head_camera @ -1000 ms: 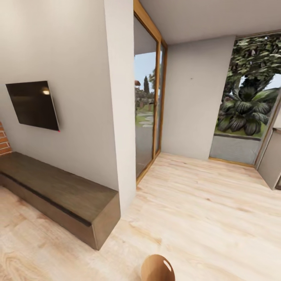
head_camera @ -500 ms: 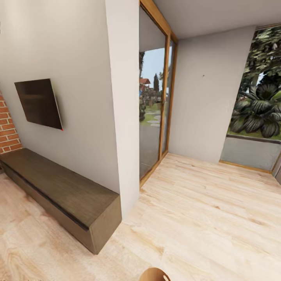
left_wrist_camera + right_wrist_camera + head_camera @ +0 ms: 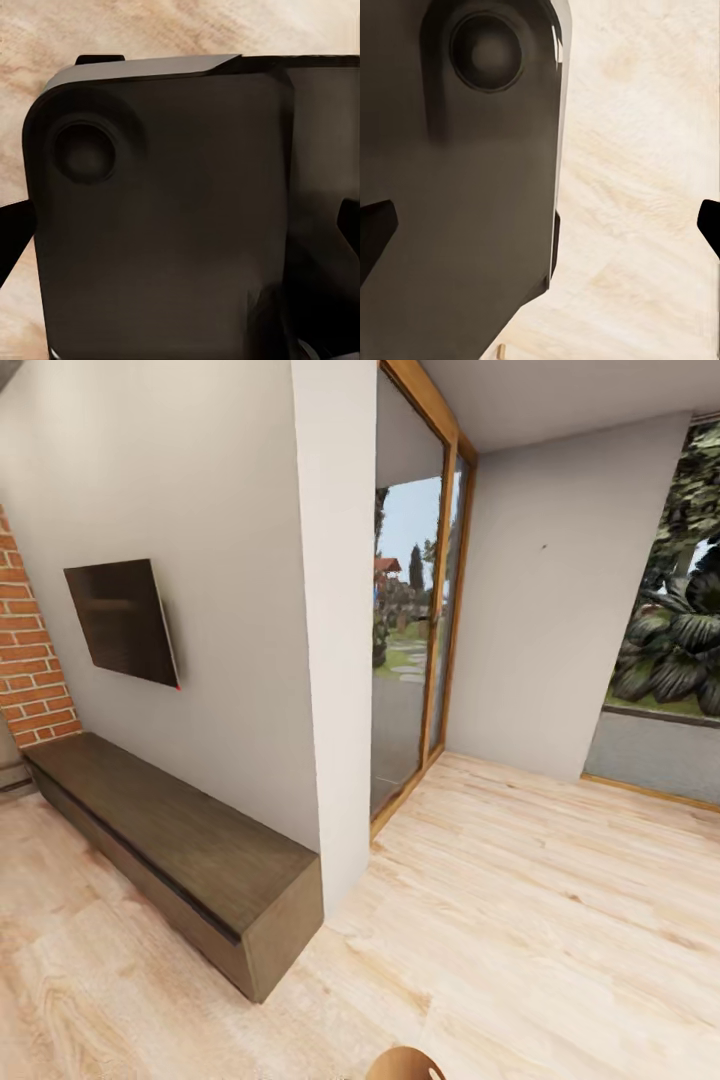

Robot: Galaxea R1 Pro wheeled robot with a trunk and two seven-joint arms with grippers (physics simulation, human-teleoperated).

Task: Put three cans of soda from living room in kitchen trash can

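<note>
My left gripper: the left wrist camera is looking at a dark robot housing [image 3: 165, 225] with a round recess near one corner. Black finger tips [image 3: 13, 238] are poking in at both side edges of that picture, well apart, so the jaws are standing wide with nothing between them. A strip of pale wood floor [image 3: 45, 45] is showing past the housing.

My right gripper: the right wrist camera is showing a similar dark housing [image 3: 465, 172] with a round recess, and black finger tips [image 3: 375, 232] at both side edges, well apart, so this gripper is also wide open and holding nothing. Light plank floor [image 3: 637, 187] is lying beyond.

Head view: an orange-brown rounded object [image 3: 405, 1064] is peeking in at the bottom edge; I cannot tell what it is. I am facing a white wall corner [image 3: 335, 610]. A dark TV [image 3: 122, 622] is hanging on the wall to its left, above a long low dark-wood bench [image 3: 180, 840] standing against the wall. Red brick [image 3: 25, 650] is showing at the left edge. Wood-framed glass doors [image 3: 415, 630] are standing to the right of the corner, with a garden behind them. A window [image 3: 670, 610] with big leaves is sitting at the right edge.

The soda cans and the trash can: not locatable in these pictures.
</note>
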